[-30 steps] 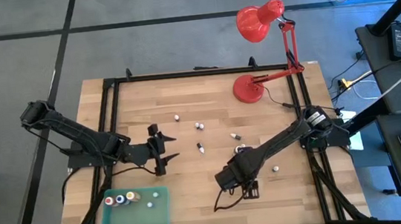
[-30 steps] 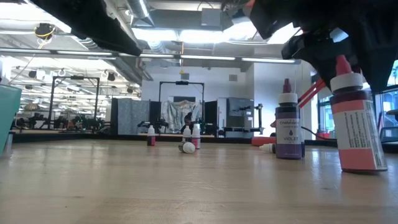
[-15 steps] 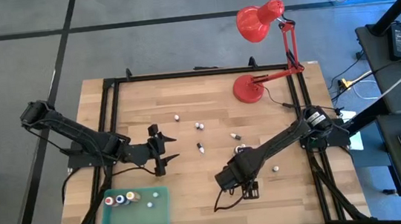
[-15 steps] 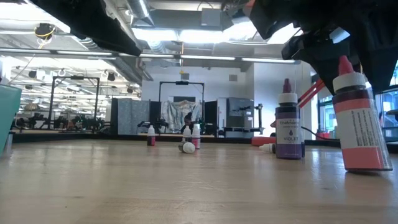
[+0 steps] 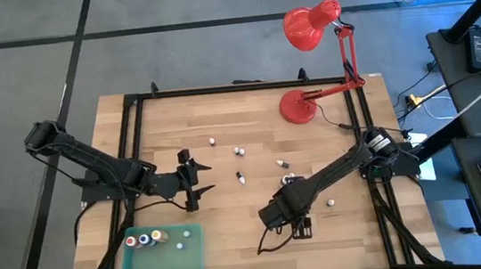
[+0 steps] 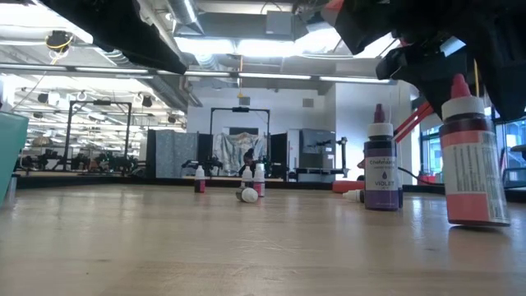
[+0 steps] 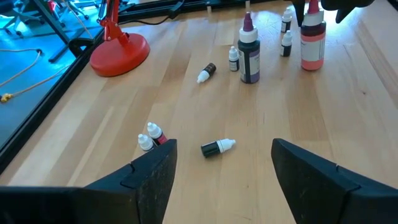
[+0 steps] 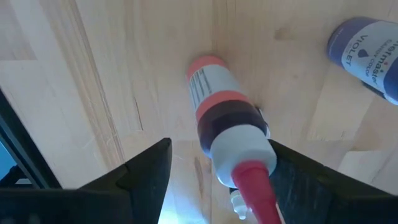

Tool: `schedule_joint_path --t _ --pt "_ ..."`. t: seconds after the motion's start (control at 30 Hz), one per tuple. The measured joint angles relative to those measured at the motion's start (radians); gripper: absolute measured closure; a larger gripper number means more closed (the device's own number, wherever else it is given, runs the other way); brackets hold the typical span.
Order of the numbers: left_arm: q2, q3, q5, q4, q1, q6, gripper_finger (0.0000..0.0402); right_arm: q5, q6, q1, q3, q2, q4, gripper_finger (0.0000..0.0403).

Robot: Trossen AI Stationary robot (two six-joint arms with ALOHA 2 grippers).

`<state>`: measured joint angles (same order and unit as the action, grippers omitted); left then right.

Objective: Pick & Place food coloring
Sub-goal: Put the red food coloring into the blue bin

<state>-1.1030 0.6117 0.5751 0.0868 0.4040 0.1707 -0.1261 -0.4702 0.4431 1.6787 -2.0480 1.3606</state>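
The wooden table (image 5: 247, 116) carries everything, and the green tray (image 5: 160, 266), well apart from the right pincer (image 5: 300, 228) and much nearer the left pincer (image 5: 194, 182), looks like the place the food coloring goes; a few small bottles (image 5: 144, 239) stand in it already. The red desk lamp (image 5: 298, 107) stands well away behind the right pincer and plays no part. The step in hand is the grasp on the tall red bottle (image 6: 472, 164): it stands upright directly under the right pincer, between its two fingers, which are parted and have not clamped on it. To do it well, I would centre the fingers on the body below the white shoulder, not on the slim red tip, close squarely so the bottle does not tip, then lift straight up, clear of the violet bottle (image 6: 381, 168) standing just beside the pincer. That bottle's label reads "VIOLET"; print on the red one is too fine to read. The left pincer hovers with jaws wide and empty, and a tiny dark bottle (image 7: 217, 147) with a white tip lies on its side just ahead of it.
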Motion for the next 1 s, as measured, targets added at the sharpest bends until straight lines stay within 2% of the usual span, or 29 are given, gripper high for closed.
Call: schedule_joint_path --t 0.17,0.3,0.47,0.67,0.9,1.0 --pt "0.000 0.000 0.000 0.000 0.000 0.000 0.0146 0.000 -0.005 0.000 0.015 -0.001 0.012 0.0152" --pt "0.000 0.000 0.000 0.000 0.000 0.000 0.0145 0.024 -0.026 0.003 0.081 -0.001 0.032 0.0152" --pt "0.000 0.000 0.000 0.000 0.000 0.000 0.0145 0.119 -0.037 0.031 0.193 -0.001 0.115 0.0152" --pt "0.000 0.000 0.000 0.000 0.000 0.002 0.0144 0.315 -0.095 0.139 0.250 0.001 0.101 0.0152" --pt "0.000 0.000 0.000 0.000 0.000 0.002 0.0146 0.344 -0.349 0.256 0.217 0.000 0.160 0.0152" --pt "0.000 0.000 0.000 0.000 0.000 0.002 0.0144 0.393 -0.478 0.315 0.217 0.000 0.204 0.0152"
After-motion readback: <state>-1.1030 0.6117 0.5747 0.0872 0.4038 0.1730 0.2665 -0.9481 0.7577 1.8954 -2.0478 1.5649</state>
